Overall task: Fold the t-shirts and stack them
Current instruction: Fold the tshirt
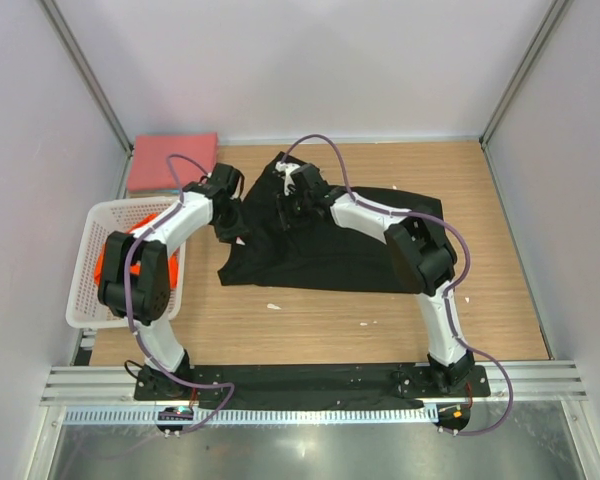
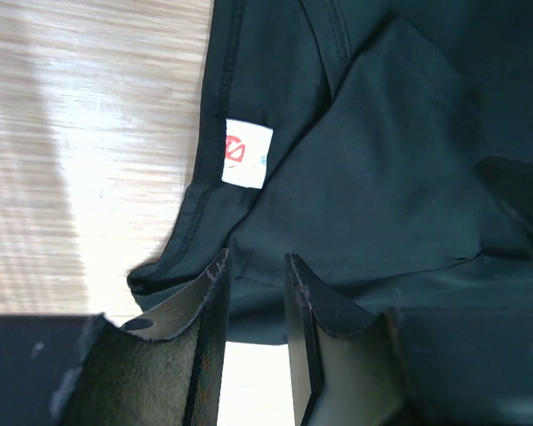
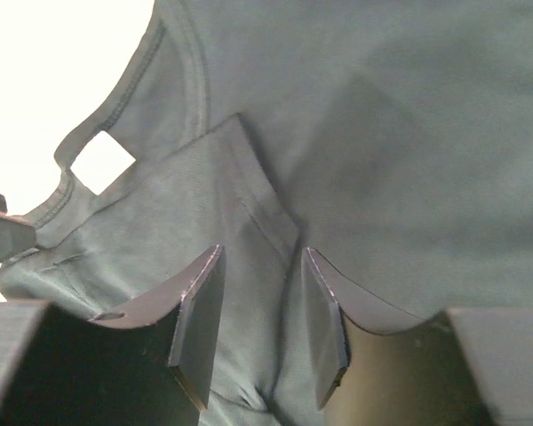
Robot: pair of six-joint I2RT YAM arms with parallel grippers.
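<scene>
The black t-shirt (image 1: 330,250) lies half-folded at the centre of the top view, one flap turned inward. The right gripper (image 3: 262,253) hovers over that flap, fingers parted, gripping nothing. The left gripper (image 2: 253,266) stands parted at the hem near the label (image 2: 247,153). It seems to hold nothing, though the view is tight. A fingertip snagging cloth on lifting would drag the fold open.
</scene>
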